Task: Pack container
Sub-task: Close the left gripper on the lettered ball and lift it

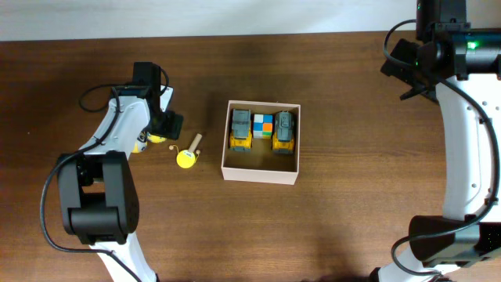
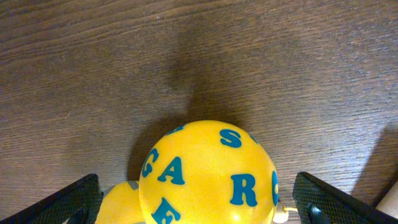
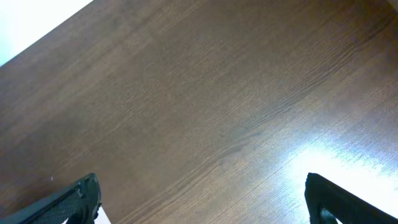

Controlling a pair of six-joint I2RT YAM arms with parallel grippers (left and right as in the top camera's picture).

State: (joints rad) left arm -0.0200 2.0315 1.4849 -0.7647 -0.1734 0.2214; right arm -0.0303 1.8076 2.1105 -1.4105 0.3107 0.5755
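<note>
1. The container (image 1: pixel 261 171) sits mid-table (image 1: pixel 352 219), mouth up. It is nearly square, so no long axis shows, and its walls are turned slightly off the table's edges.
2. In its far half, two yellow trucks (image 1: pixel 240 130) lie lengthwise near-to-far with a coloured cube (image 1: pixel 262 125) between them.
3. To the left, past a yellow paddle toy (image 1: pixel 186 158), the left arm reaches forward. The left gripper (image 1: pixel 164 125) points down, jaws wide apart either side of a lettered yellow ball (image 2: pixel 208 174).
4. Farthest right, the right gripper (image 3: pixel 199 202) hangs over bare wood, jaws spread and empty.
</note>
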